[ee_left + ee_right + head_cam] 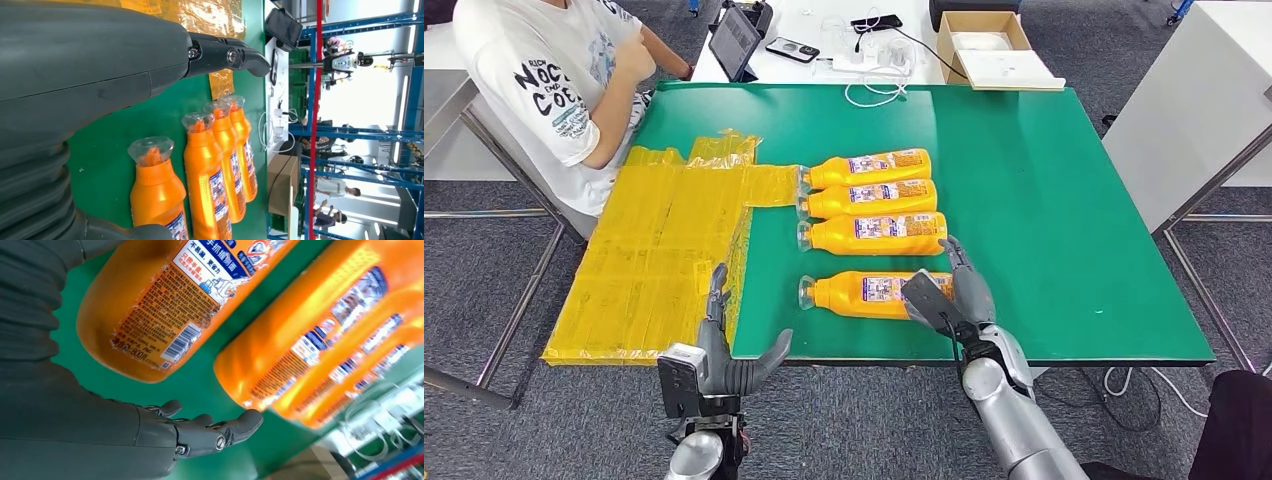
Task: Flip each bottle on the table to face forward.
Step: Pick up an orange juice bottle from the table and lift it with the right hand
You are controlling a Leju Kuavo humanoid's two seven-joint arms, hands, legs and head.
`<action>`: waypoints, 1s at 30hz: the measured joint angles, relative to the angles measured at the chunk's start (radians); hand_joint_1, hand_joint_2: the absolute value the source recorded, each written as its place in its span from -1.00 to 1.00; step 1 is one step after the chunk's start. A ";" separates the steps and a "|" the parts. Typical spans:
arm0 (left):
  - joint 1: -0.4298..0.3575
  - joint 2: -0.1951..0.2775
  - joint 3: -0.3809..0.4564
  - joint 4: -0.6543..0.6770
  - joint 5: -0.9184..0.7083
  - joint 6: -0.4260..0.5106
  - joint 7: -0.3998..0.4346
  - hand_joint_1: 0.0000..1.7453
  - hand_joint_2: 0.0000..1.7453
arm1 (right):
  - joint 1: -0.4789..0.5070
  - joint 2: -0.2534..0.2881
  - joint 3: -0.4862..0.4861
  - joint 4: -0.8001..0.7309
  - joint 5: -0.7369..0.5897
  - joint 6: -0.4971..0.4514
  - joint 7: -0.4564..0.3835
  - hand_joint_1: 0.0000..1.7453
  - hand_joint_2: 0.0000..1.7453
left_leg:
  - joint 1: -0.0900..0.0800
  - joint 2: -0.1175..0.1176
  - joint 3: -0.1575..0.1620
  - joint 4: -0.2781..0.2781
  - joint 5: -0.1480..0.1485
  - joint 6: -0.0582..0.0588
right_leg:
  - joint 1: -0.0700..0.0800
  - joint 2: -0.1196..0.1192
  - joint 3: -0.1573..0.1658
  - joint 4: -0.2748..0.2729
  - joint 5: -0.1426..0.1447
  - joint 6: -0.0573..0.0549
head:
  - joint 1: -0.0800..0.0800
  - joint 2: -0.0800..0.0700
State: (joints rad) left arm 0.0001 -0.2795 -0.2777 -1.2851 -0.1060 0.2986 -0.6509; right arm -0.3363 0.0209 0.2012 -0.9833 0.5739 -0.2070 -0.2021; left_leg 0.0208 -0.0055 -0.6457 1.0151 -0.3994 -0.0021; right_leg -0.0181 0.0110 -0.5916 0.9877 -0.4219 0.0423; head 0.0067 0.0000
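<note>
Four orange bottles lie on their sides on the green worktop (1064,200), caps pointing to 9 o'clock in the head view. Three lie side by side in a row; the nearest bottle (874,294) lies apart from them at 6 o'clock. They look full, so I judge them fairly heavy for their size, with stiff plastic walls that are smooth and rounded, likely to roll or slip under a loose touch. The broad body around the label seems the best place to take hold, since the neck is narrow and the clear cap (150,150) gives little purchase.

The right hand (944,290) sits at the base end of the nearest bottle, fingers apart and holding nothing; whether it touches the bottle I cannot tell from above. The left hand (724,355) hovers off the near edge at 7 o'clock, open and empty, beside the yellow sheet (654,260).

The right wrist view shows the back label and barcode of the nearest bottle facing up, and a gap between the fingers (235,427) and the bottle, which the head view hides. The left wrist view shows the caps in line. The head view alone shows a seated person (554,80) at 11 o'clock.
</note>
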 joint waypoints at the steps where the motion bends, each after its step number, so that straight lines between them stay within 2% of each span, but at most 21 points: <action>1: -0.001 0.000 0.001 0.001 0.000 -0.001 0.001 -1.00 1.00 | -0.012 -0.001 0.003 0.020 0.006 0.009 0.004 -1.00 1.00 | 0.000 0.000 0.000 0.000 0.000 0.000 | 0.000 0.000 0.000 0.000 0.000 0.000 | 0.000 0.000; 8: -0.012 -0.002 0.006 0.019 0.000 -0.004 0.006 -1.00 1.00 | -0.097 -0.004 0.052 0.156 0.013 0.112 0.014 -1.00 1.00 | 0.000 0.000 0.001 0.000 0.000 0.000 | 0.000 0.000 0.000 0.000 0.000 0.000 | 0.000 0.000; 20: -0.021 -0.002 0.006 0.034 0.001 -0.005 0.007 -1.00 1.00 | -0.143 -0.010 0.077 0.228 0.009 0.128 0.011 -1.00 1.00 | 0.000 0.000 0.001 0.000 0.000 0.000 | 0.000 0.000 0.000 0.000 0.000 0.000 | 0.000 0.000; 30: -0.029 -0.002 0.006 0.056 0.008 -0.010 0.007 -1.00 1.00 | -0.226 -0.023 0.142 0.311 -0.018 0.208 0.017 -1.00 1.00 | 0.000 0.001 0.002 0.000 0.000 0.000 | 0.000 0.000 0.001 0.000 0.001 0.000 | 0.000 0.000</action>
State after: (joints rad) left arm -0.0293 -0.2815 -0.2713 -1.2291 -0.0982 0.2890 -0.6443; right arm -0.5619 -0.0021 0.3433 -0.6719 0.5563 0.0011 -0.1850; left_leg 0.0209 -0.0044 -0.6435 1.0152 -0.3990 -0.0018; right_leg -0.0179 0.0113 -0.5910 0.9877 -0.4213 0.0424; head 0.0067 0.0000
